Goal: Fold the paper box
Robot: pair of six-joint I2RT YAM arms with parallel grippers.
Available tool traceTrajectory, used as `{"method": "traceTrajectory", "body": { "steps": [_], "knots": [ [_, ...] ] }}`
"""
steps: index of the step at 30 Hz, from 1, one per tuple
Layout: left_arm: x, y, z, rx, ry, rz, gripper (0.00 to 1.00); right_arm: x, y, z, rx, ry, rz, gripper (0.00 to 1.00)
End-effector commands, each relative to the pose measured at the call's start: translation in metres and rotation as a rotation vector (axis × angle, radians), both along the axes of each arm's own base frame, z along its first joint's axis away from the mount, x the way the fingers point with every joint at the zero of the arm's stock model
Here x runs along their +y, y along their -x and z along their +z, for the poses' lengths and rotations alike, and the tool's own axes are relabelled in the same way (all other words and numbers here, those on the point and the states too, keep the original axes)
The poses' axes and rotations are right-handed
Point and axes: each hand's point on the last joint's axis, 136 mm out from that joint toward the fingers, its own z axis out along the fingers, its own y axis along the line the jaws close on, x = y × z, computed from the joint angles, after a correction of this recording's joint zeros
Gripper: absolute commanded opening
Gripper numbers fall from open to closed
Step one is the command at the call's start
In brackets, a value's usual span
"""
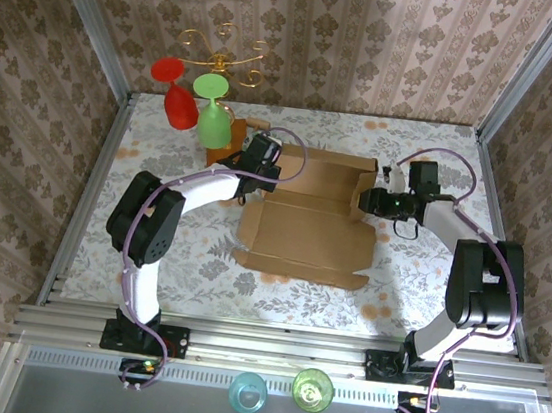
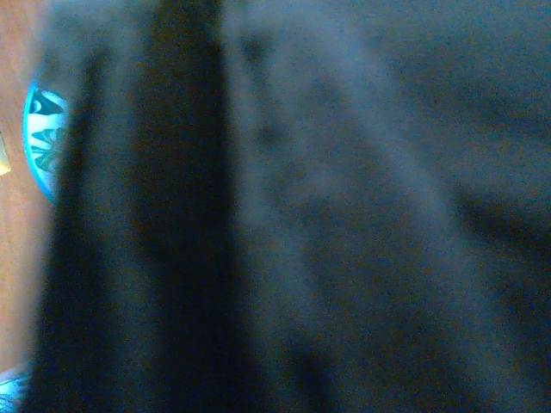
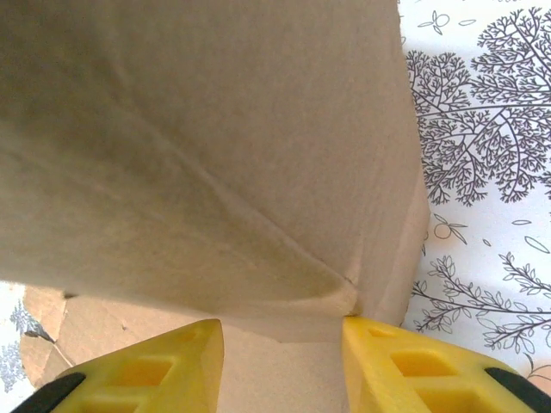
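The paper box (image 1: pixel 304 225) is a tan cardboard sheet lying partly folded in the middle of the table, its back panel and side flaps raised. My left gripper (image 1: pixel 264 165) presses at the box's back left corner; the left wrist view is dark and blurred, and the jaws are shut. My right gripper (image 1: pixel 369 200) is at the back right corner. In the right wrist view its yellow fingers (image 3: pixel 172 366) stand apart, open, with a creased flap of the box (image 3: pixel 215 129) just ahead. The fold's tip touches the right finger (image 3: pixel 405 361).
A red glass (image 1: pixel 174 93) and a green glass (image 1: pixel 214 113) stand upside down at the back left by a gold wire stand (image 1: pixel 219 58) and a wooden board (image 1: pixel 249 126). A cyan cup (image 1: pixel 247 392) and a green cup (image 1: pixel 312 388) sit in front of the arm bases.
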Motion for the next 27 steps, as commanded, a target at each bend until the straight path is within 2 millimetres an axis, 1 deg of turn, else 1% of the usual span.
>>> {"method": "traceTrajectory", "body": {
  "steps": [1,4,8,12,21,27],
  "knots": [
    [0.007,0.007,-0.025,0.063,-0.07,-0.045,0.0,-0.008,-0.008,0.005,-0.023,0.066,-0.004,0.43],
    [0.006,0.008,-0.025,0.062,-0.071,-0.053,0.0,-0.013,-0.021,0.013,-0.05,0.098,-0.026,0.45],
    [0.007,0.009,-0.026,0.064,-0.07,-0.057,0.0,-0.019,-0.031,0.019,-0.075,0.147,-0.041,0.49],
    [0.006,0.009,-0.025,0.06,-0.07,-0.061,0.0,-0.02,-0.039,0.023,-0.088,0.181,-0.033,0.51],
    [0.003,0.008,-0.023,0.059,-0.062,-0.07,0.0,-0.008,-0.049,0.021,-0.102,0.236,-0.001,0.52],
    [0.002,0.007,-0.023,0.064,-0.06,-0.075,0.0,-0.01,-0.057,0.015,-0.11,0.327,-0.036,0.51]
  ]
}}
